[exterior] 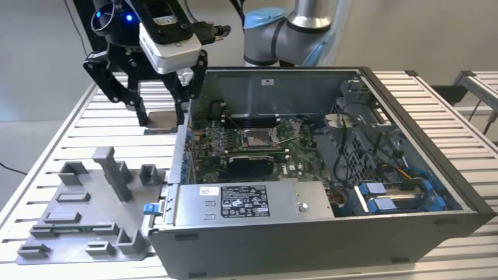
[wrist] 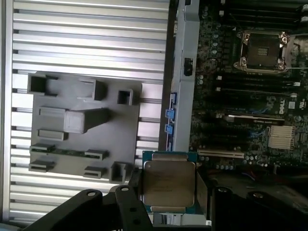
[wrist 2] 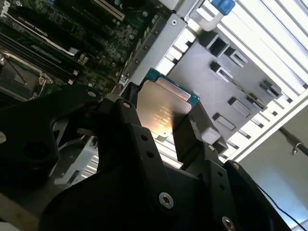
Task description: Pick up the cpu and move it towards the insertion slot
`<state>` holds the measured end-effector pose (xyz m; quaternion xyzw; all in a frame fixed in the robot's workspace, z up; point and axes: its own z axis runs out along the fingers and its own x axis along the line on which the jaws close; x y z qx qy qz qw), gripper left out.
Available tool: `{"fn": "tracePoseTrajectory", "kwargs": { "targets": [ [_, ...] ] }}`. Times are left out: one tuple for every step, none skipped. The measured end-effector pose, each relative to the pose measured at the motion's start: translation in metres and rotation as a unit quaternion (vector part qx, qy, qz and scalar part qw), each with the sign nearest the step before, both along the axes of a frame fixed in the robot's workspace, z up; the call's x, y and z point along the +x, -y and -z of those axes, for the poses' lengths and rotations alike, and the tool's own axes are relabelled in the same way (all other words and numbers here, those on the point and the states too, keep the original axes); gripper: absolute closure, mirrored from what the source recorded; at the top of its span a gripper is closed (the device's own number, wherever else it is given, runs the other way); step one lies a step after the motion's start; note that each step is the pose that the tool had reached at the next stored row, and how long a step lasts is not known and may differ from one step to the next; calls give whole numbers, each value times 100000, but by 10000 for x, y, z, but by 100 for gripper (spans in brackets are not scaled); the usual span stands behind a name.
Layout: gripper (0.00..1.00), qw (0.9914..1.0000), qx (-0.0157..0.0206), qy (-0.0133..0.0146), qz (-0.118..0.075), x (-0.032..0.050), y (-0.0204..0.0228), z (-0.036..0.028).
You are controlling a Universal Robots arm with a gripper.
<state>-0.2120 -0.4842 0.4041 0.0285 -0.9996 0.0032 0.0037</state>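
Note:
My gripper [exterior: 163,119] hangs above the slatted table, just outside the computer case's wall on the exterior view's left. It is shut on the cpu [exterior: 161,120], a small flat square chip pinched by its edges between the two black fingers. Both wrist views show the chip's pale metal face, the cpu [wrist: 168,183] and cpu [wrist 2: 162,107], sitting between the fingers [wrist: 201,188]. The insertion slot [exterior: 259,138], a silver-framed square socket on the green board, lies open inside the case, to the exterior view's right of the gripper. The first wrist view shows the insertion slot [wrist: 263,50] as well.
The open computer case [exterior: 420,119] holds the board, cables, blue drive clips and a power supply [exterior: 233,204] along its near side. A grey tray [exterior: 78,224] with upright blocks lies on the table at the exterior view's left. The case wall [wrist: 182,86] stands between gripper and socket.

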Motion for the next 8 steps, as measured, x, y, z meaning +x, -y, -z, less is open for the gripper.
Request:
{"fn": "tracePoseTrajectory", "kwargs": {
  "targets": [
    [100, 100000, -1, -1, -1, 26, 0, 0],
    [100, 100000, -3, -2, 1, 53, 0, -1],
    [100, 100000, 0, 0, 1, 78, 0, 0],
    [100, 100000, 1, 0, -1, 103, 0, -1],
    [100, 100000, 1, 1, -2, 131, 0, -1],
    [100, 100000, 1, 1, -2, 158, 0, -1],
    [100, 100000, 1, 0, 1, 183, 0, -1],
    [100, 100000, 1, 1, 1, 210, 0, -1]
  ]
}}
